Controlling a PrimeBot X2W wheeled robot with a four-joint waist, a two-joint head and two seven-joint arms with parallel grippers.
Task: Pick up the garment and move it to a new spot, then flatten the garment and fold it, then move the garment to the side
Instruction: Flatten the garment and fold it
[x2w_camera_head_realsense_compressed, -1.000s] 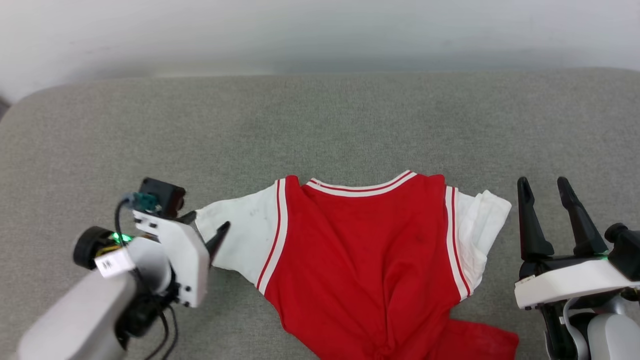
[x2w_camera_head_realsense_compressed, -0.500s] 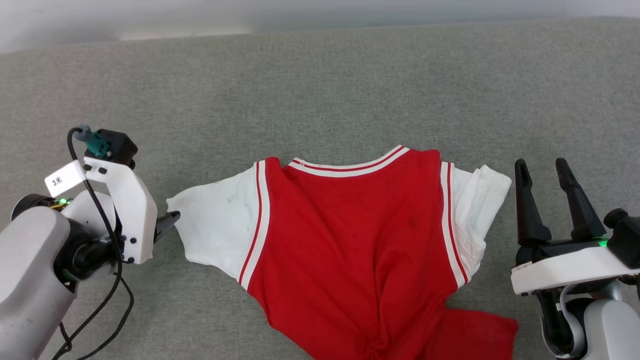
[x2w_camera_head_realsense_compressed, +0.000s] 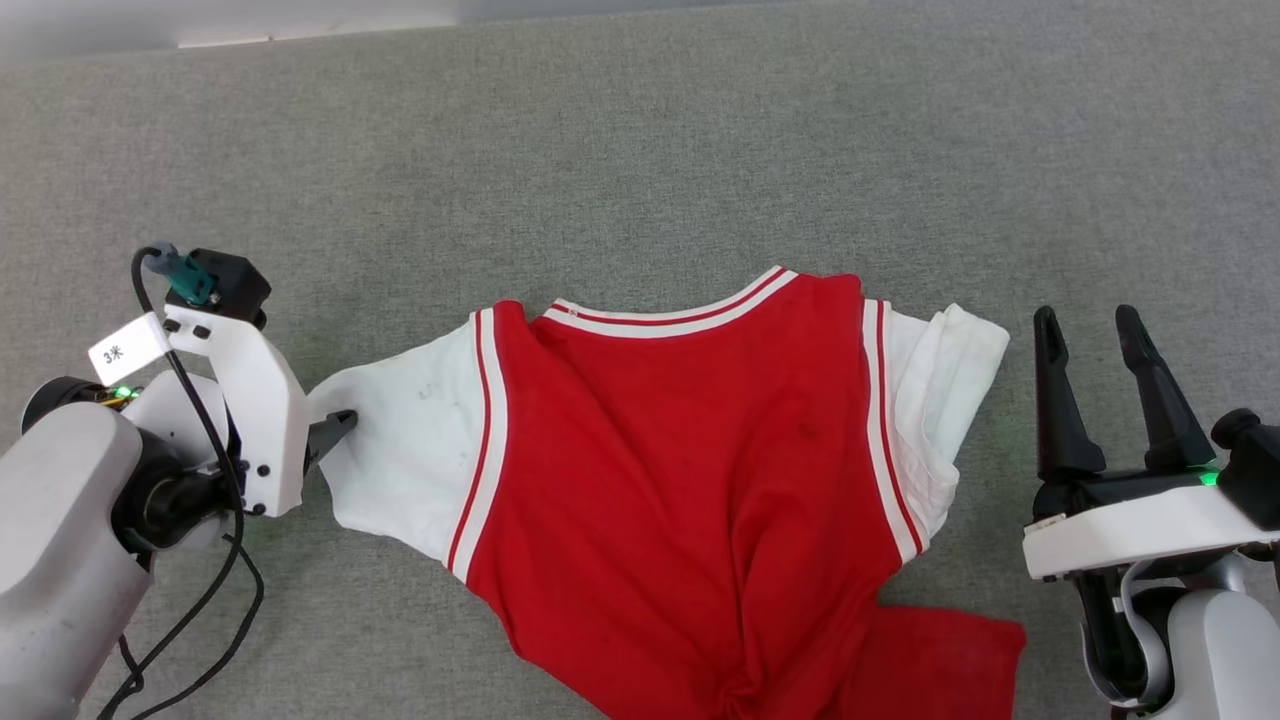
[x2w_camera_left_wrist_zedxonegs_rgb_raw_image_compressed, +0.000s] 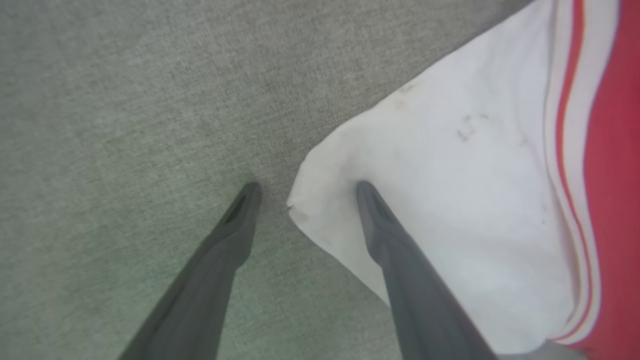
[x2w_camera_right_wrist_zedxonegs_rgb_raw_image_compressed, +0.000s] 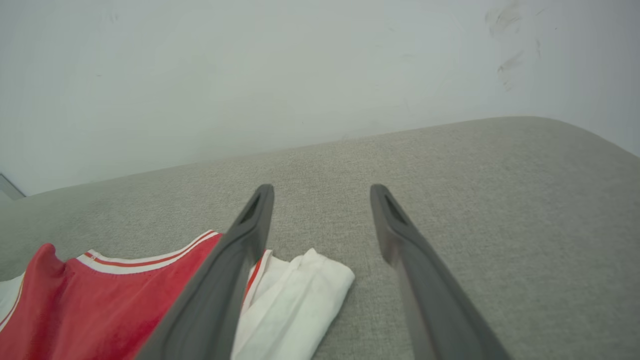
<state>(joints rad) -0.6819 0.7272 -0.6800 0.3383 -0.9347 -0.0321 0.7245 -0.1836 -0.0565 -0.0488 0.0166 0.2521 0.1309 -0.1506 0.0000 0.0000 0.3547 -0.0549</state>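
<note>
Flattening step, by judgement. The red jersey T-shirt with white short sleeves (x2w_camera_head_realsense_compressed: 680, 450) lay toward the near edge of the grey upholstered bench (x2w_camera_head_realsense_compressed: 640, 150), hem bunched. The left gripper (x2w_camera_left_wrist_zedxonegs_rgb_raw_image_compressed: 306, 187) stood open, straddling the left sleeve tip (x2w_camera_left_wrist_zedxonegs_rgb_raw_image_compressed: 320, 210). The right gripper (x2w_camera_head_realsense_compressed: 1087, 314) was open beside the crumpled right sleeve. Next move called for pinching the tip and drawing it outward. The white wrist tag (x2w_camera_head_realsense_compressed: 125, 350) read "3" plus an unclear character.

Garment (x2w_camera_head_realsense_compressed: 690, 480) spread on grey fabric surface (x2w_camera_head_realsense_compressed: 640, 150), red body, striped neckline at far edge. Left tool (x2w_camera_head_realsense_compressed: 338, 428): dark tip touching white sleeve's edge. Right tool (x2w_camera_head_realsense_compressed: 1087, 330): fingers parted, near bunched right sleeve, not touching.
</note>
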